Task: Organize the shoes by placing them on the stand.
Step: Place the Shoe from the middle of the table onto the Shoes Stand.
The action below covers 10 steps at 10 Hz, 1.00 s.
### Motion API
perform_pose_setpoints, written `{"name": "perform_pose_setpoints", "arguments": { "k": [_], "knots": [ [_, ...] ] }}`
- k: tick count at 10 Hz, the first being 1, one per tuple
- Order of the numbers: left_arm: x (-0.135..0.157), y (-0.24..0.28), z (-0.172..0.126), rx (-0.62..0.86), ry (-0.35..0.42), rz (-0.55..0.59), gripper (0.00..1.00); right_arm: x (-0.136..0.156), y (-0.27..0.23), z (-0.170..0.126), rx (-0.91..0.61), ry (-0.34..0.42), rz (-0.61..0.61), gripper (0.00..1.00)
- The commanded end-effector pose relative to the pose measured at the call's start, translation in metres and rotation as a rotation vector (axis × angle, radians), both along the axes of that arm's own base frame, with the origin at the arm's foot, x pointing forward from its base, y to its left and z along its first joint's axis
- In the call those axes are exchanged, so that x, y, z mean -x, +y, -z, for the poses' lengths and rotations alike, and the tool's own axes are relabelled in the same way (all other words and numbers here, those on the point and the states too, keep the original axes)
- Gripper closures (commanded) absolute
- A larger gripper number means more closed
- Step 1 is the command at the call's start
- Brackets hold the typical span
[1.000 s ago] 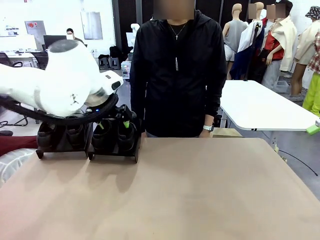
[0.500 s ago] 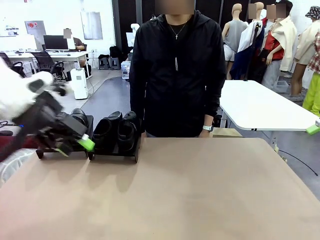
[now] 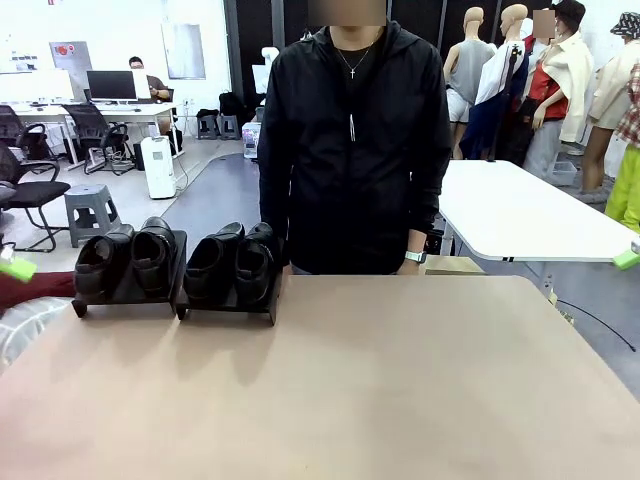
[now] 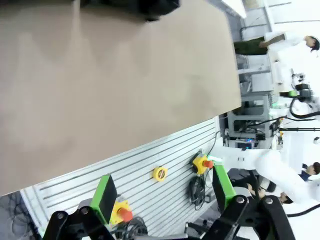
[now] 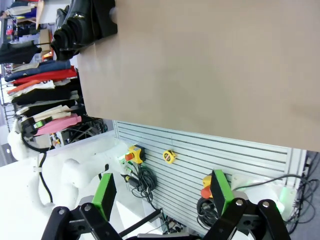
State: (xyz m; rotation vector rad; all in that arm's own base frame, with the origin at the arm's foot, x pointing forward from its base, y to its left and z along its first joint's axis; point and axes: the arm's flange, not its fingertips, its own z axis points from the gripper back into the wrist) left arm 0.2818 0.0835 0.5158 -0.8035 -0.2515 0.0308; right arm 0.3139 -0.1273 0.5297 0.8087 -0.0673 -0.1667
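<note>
- Shoes (image 3: pixel 175 265), four black ones with thick soles, sit in a row on the stand (image 3: pixel 178 295) at the far left of the desk (image 3: pixel 380 380), toes toward the far side.
- Left unit of the stand carries two shoes side by side; the right unit, just beside it, carries the other two, the rightmost close to the person's (image 3: pixel 352 140) body.
- Person in a black zipped top stands at the far edge of the desk, right behind the right unit, with a watch on one wrist.
- Rest of the brown desk top, from the middle to the right edge, lies bare.
- Left gripper (image 4: pixel 165 192), seen from its wrist camera, has its jaws released and wide apart, green pads (image 4: pixel 106 195) facing each other with nothing between them; it hangs off the desk's near edge, above a slatted aluminium panel (image 4: pixel 165 160) with yellow buttons.
- Right gripper (image 5: pixel 162 195), seen from its own wrist camera, likewise has its jaws released and empty, over the same kind of panel; shoes on the stand show at that view's top left corner.
</note>
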Motion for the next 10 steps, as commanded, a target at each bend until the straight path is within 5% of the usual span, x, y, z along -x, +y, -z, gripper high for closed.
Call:
{"name": "perform_pose_setpoints", "arguments": {
  "k": [1,10],
  "knots": [
    [0.0090,-0.0114,-0.0209,0.013,-0.048,0.003,0.00,0.0018,-0.0018,-0.0001,0.010,-0.009,-0.016,0.00],
    [0.0090,-0.0114,-0.0209,0.013,-0.048,0.003,0.00,0.0018,-0.0018,-0.0001,0.010,-0.009,-0.016,0.00]
  ]
}}
